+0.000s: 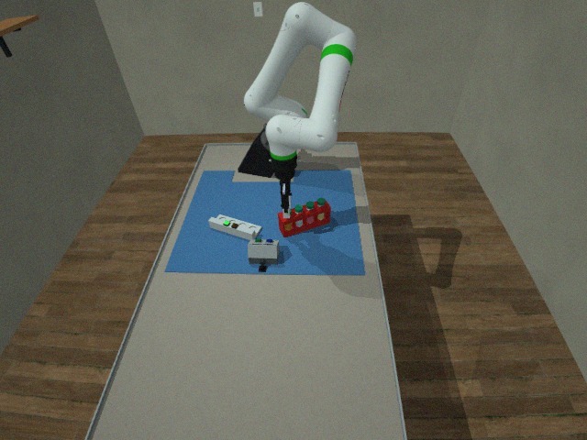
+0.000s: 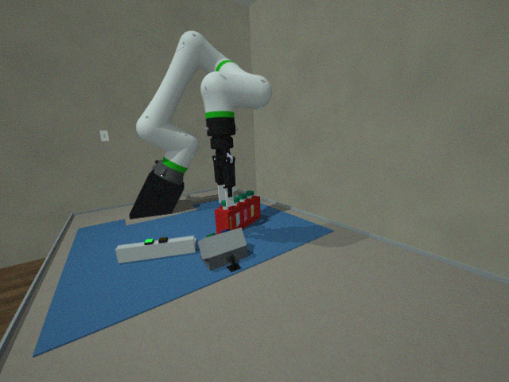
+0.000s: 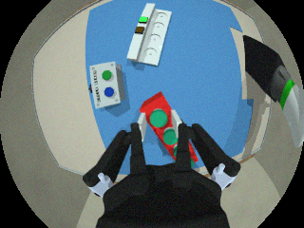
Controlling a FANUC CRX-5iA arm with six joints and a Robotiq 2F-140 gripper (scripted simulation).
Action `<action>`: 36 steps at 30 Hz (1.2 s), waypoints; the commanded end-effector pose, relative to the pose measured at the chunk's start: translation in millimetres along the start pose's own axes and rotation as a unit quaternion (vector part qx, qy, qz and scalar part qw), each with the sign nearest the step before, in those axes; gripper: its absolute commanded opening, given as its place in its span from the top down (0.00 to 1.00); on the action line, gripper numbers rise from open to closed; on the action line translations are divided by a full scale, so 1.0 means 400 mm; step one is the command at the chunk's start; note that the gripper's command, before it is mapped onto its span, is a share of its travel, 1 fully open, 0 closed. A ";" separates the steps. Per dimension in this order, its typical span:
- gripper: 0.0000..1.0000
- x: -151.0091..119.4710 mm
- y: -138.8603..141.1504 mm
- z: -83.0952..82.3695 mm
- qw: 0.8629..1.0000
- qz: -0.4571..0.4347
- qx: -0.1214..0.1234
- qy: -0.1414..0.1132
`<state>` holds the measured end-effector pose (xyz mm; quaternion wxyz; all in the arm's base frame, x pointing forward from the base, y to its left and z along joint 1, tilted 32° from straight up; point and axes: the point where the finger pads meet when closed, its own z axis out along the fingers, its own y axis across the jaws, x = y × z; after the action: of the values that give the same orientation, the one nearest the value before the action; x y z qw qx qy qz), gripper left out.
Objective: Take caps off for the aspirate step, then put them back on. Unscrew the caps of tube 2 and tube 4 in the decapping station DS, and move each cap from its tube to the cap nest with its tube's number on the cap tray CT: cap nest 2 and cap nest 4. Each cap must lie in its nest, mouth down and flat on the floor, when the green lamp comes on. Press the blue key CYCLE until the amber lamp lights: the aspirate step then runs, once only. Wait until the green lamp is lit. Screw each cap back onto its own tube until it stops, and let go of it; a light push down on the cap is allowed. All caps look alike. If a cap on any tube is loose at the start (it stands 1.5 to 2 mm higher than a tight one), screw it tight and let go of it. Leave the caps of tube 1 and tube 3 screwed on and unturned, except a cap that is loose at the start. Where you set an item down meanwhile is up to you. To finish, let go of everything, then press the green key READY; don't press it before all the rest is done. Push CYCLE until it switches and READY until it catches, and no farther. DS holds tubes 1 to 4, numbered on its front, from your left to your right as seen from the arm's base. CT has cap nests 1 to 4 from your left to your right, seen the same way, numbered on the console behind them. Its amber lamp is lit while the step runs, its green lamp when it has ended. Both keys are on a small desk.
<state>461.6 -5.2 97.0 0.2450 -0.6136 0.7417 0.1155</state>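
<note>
We have the tool [image 1: 285, 211] hanging straight down over the end tube of the red rack [image 1: 303, 228], the end nearest the white tray [image 1: 246, 231]. Counting from the arm's base, that should be tube 4. The upright pose makes sense to us: the fingers straddle the green cap [image 3: 159, 117] from either side, so a twist about the tube's own axis is possible. The tool is released now, its fingers standing a little off the cap and gripping nothing. The cap sits on its tube, not in the tray.

The green lamp [image 1: 227, 222] on the tray is lit and the lamp beside it [image 1: 234, 225] is dark. We take that to mean the aspirate step is over and the caps are going back on.

Counting, we see:
- four tubes in the rack
- three caps free of the tool in the top view, plus the one between the fingers
- four nests in the tray, which look bare in the wrist view
- two lamps
- two keys on the small grey desk [image 1: 262, 253], a green one [image 3: 106, 75] and a blue one [image 3: 109, 93]

Everything stands on the blue mat [image 1: 213, 250] on the surface [image 1: 246, 355], within easy reach of the arm.
</note>
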 end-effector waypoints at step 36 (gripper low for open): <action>1.00 0.000 0.000 -0.001 0.883 -0.470 0.001 -0.001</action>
<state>461.7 -5.4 97.3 0.2722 -0.8899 0.3658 -0.0133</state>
